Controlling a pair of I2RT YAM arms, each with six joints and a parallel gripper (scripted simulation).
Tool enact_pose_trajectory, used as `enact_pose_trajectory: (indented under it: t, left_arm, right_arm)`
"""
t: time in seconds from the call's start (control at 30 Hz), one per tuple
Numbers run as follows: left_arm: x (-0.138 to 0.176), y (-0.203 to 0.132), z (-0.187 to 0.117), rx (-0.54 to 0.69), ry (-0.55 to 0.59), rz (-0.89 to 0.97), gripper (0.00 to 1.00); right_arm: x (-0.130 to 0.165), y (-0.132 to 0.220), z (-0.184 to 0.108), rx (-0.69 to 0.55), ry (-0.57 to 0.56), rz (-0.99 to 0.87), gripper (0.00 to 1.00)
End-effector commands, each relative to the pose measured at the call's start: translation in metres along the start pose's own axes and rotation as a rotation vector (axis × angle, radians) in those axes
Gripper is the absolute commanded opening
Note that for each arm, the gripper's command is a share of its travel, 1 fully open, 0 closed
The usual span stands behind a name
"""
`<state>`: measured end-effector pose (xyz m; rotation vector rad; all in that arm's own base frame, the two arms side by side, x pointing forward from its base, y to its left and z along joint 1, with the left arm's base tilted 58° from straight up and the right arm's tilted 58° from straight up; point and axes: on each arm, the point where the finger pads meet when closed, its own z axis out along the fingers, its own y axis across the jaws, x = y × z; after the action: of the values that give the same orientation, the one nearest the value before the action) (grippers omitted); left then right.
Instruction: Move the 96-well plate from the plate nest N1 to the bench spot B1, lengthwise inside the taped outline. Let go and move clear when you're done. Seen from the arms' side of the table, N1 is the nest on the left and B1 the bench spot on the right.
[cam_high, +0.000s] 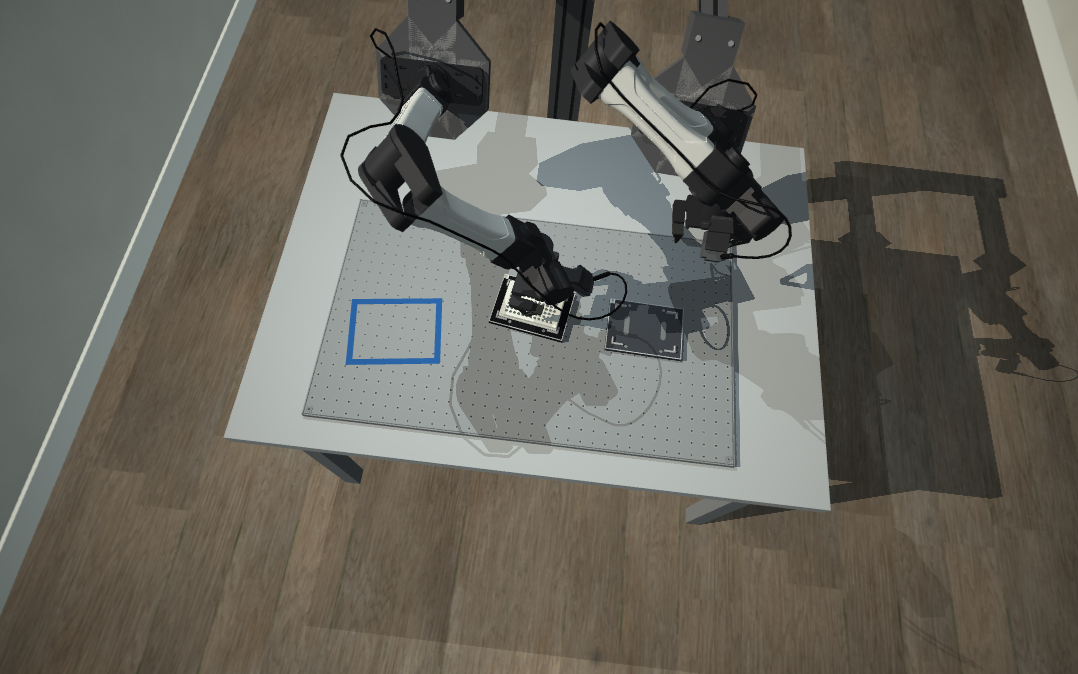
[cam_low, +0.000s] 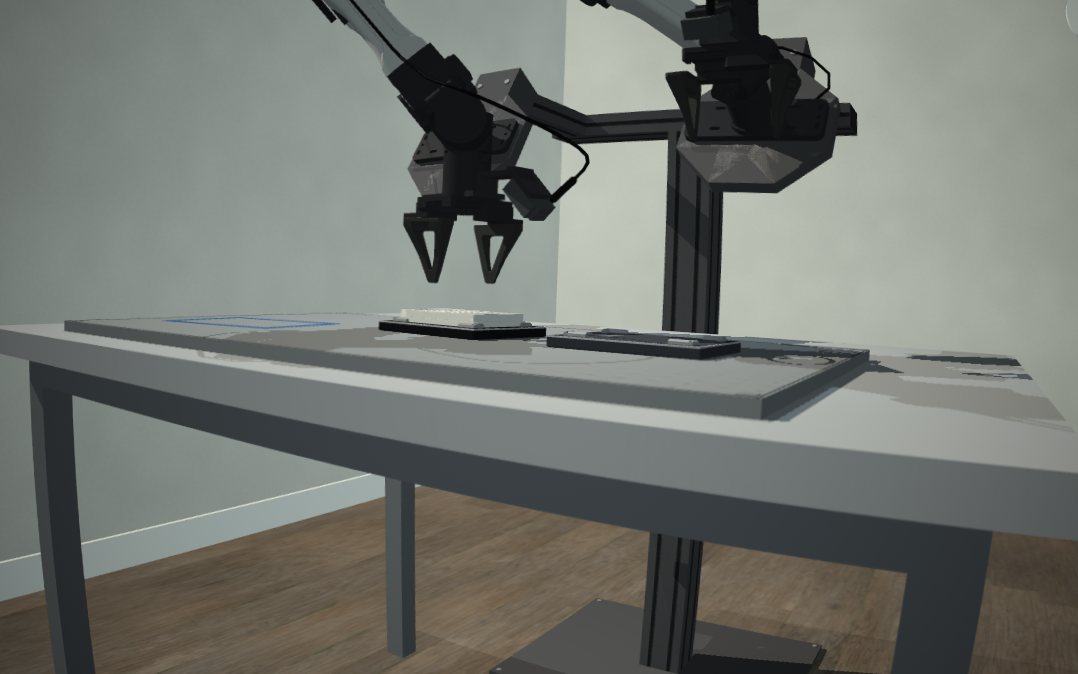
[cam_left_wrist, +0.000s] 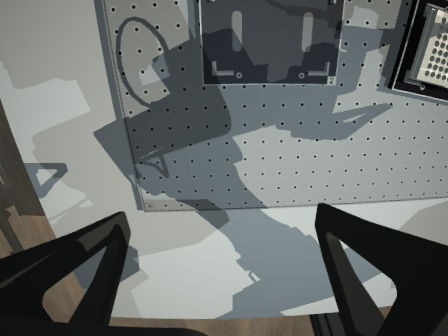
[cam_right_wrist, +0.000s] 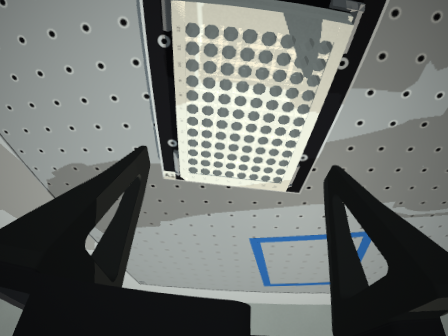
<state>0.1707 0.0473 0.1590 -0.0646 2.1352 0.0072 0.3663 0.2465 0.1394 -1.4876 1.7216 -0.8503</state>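
The white 96-well plate (cam_high: 548, 318) (cam_low: 461, 317) (cam_left_wrist: 437, 57) (cam_right_wrist: 240, 115) sits in the black nest (cam_high: 524, 329) (cam_low: 461, 332) (cam_right_wrist: 162, 90) at mid-board. My right gripper (cam_low: 461, 281) (cam_right_wrist: 239, 163) is open and empty, pointing down a short way above the plate; its fingers stand wider apart than the plate's short side in the right wrist view. My left gripper (cam_high: 696, 244) (cam_left_wrist: 220, 218) is open and empty, high over the arms' side of the board. The blue taped outline (cam_high: 393, 301) (cam_low: 270, 327) (cam_right_wrist: 261, 260) has nothing inside it.
A dark grey nest (cam_high: 645, 326) (cam_low: 643, 345) (cam_left_wrist: 272, 45) without a plate lies beside the black nest, on the side away from the outline. All stand on a perforated board (cam_high: 397, 397) on the white table (cam_high: 294, 238).
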Motion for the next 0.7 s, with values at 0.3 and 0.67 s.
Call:
enact_pose_trajectory:
  t: [0.3,0.67]
  left_arm:
    - [-0.002,-0.001,-0.001,0.005,-0.007,0.009,1.0]
    - [-0.002,-0.001,-0.001,0.005,-0.007,0.009,1.0]
  right_arm:
    - [-0.003,-0.006,0.024,0.009,-0.007,0.008,1.0]
    - [-0.003,-0.006,0.039,0.009,-0.007,0.008,1.0]
